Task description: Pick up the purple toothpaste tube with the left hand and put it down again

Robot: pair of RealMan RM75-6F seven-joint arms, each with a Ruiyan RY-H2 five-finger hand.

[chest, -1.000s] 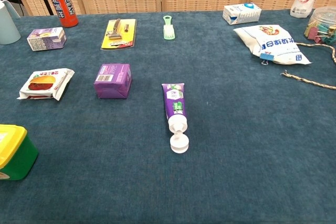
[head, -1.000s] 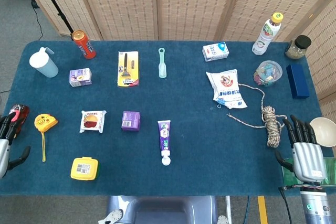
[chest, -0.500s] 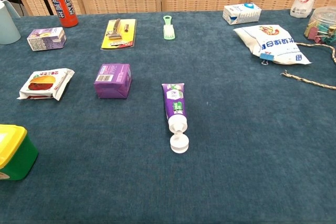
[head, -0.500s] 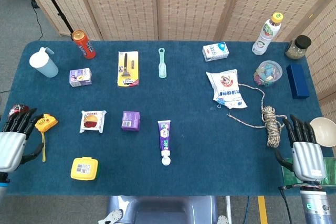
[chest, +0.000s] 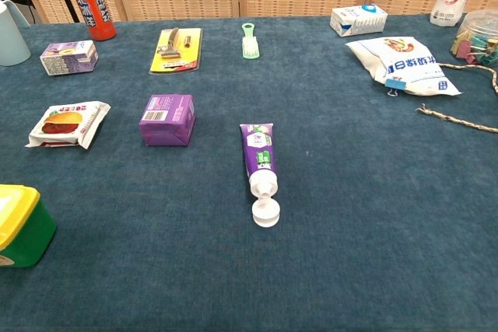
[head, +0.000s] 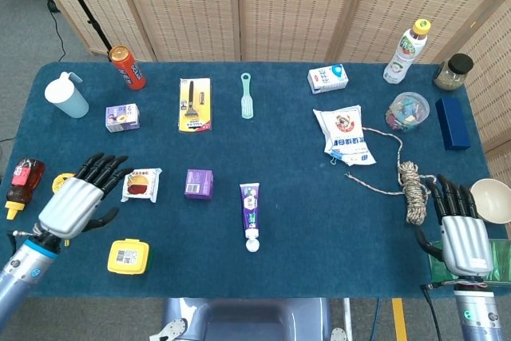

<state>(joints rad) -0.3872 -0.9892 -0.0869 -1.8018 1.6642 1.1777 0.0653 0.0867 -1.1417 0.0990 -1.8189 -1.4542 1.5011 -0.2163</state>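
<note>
the left hand [head: 80,197] hovers over the table's [head: 319,221] near left part with its fingers spread and nothing in them. the purple toothpaste tube [head: 251,211] lies flat well to its right, cap toward the robot, past a snack packet [head: 141,184] and a small purple box [head: 199,184]. a yellow box [head: 128,255] sits just below the hand. the right hand [head: 459,225] hovers empty, fingers apart, at the far right edge.

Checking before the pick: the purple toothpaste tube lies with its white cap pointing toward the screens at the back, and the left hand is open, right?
Not quite. In the head view the purple toothpaste tube lies with its white cap pointing toward the robot's edge of the table, not the screens. The left hand is indeed open.
</note>
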